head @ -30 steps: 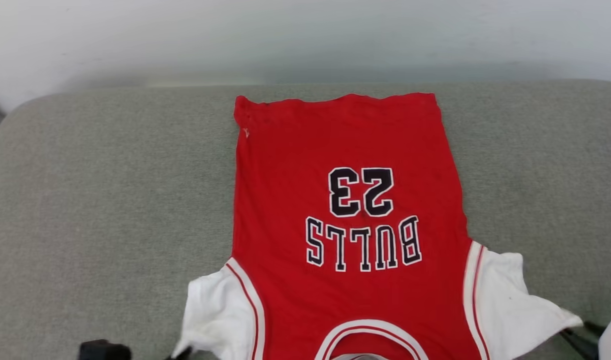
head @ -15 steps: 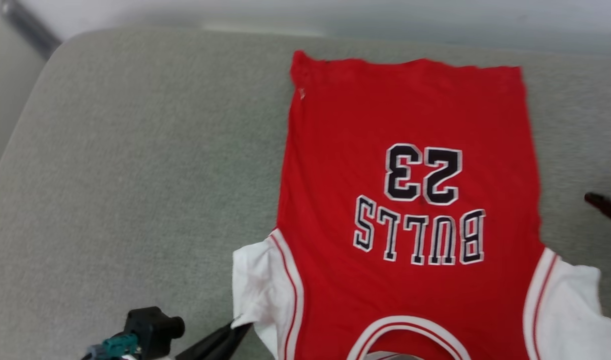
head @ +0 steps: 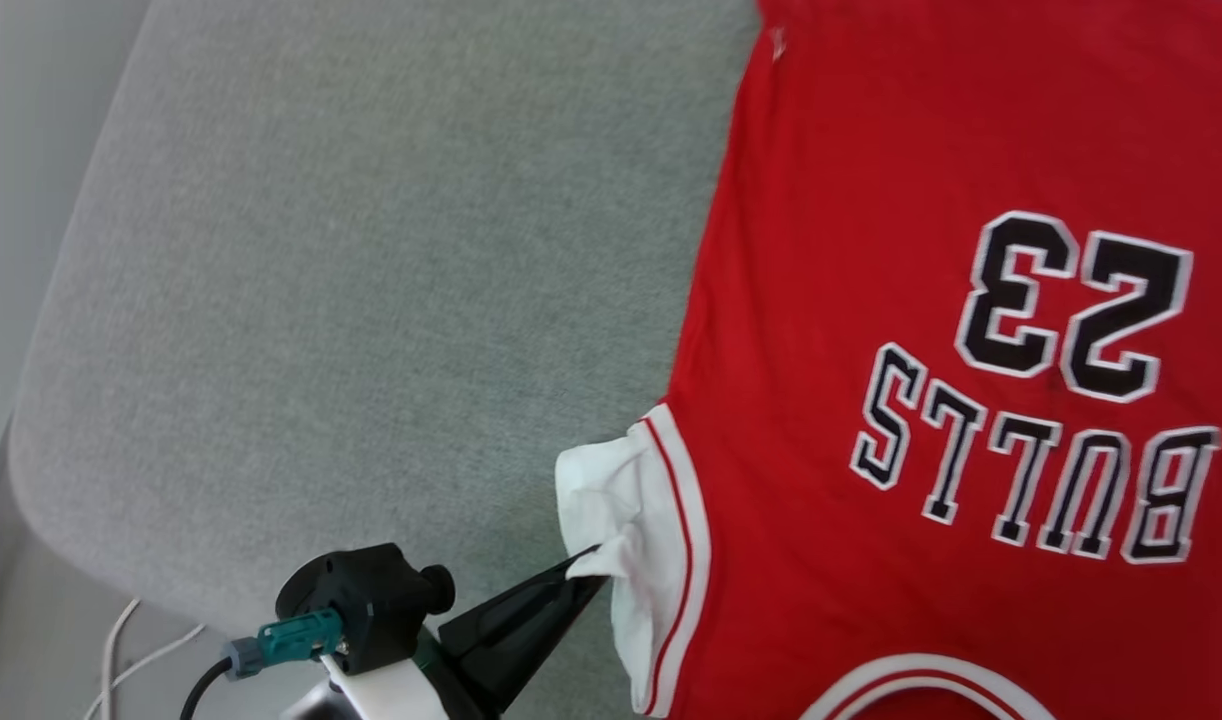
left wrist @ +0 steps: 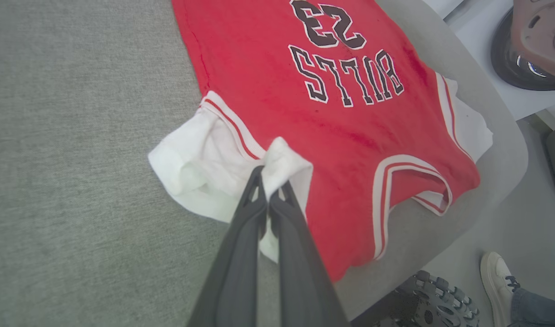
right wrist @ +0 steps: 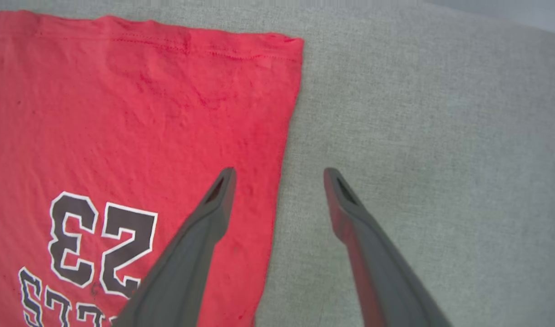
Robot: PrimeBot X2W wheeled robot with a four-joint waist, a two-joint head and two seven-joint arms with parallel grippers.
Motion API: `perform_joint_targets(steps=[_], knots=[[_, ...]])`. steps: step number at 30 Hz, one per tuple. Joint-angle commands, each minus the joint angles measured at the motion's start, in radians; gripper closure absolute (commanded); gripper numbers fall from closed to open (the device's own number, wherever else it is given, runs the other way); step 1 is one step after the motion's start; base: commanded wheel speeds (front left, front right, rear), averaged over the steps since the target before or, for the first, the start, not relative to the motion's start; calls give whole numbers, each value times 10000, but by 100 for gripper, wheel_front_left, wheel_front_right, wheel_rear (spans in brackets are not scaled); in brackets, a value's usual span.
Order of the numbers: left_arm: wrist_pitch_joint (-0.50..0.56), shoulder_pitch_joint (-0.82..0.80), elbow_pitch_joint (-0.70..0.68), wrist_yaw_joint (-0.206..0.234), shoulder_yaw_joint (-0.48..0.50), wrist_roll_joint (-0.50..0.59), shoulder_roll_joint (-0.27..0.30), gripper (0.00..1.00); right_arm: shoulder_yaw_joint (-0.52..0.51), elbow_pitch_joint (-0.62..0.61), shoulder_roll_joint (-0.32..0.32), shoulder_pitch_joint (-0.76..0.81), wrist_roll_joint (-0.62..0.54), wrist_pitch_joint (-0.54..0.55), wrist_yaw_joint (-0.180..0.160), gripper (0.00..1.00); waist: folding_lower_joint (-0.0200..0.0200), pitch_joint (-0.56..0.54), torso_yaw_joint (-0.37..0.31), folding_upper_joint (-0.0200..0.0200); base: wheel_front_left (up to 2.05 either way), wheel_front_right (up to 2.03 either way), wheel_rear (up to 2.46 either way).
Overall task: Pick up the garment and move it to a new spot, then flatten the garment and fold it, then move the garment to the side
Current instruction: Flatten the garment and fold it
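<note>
- On the grey fabric-covered tabletop point(head: 371, 250), the garment point(head: 871, 200) lies spread flat. Its "BULLS 23" lettering reads upside down in the head view, and the neckline is towards the robot.
- The white sleeve point(left wrist: 200, 159) on the robot's left is bunched, with a fold of it drawn up beside the red body.
- The left pincer point(left wrist: 270, 184) is closed tight on that fold, its fingers pressed together with white cloth pinched at the tips.
- The right pincer point(right wrist: 279, 175) is spread wide and holds nothing. It straddles the garment's opposite side edge near the hem, one finger over red cloth and the other over bare tabletop.
- Beyond the tabletop's rounded corner, a person's white shoe point(left wrist: 498, 277) stands on the floor.
</note>
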Motion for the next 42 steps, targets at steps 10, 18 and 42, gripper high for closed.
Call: perform_joint_targets(steps=[10, 18, 42], knots=[[-60, -685, -149, -202, -234, 346, -517, 100, -172, 1283, -535, -1751, -1622, 224, 0, 0, -3, 1492, 1464, 0, 0, 0, 0], [-298, -676, -16, -284, -246, 314, -594, 100, -408, 1946, -394, -1080, -2142, 311, 0, 0, -3, 1693, 1745, 0, 0, 0, 0], [-789, -90, 656, 209, 345, -139, -167, 100, -796, 1456, 70, 1690, -986, -89, -2, 100, -3, -320, 201, 0, 0, 0, 0]])
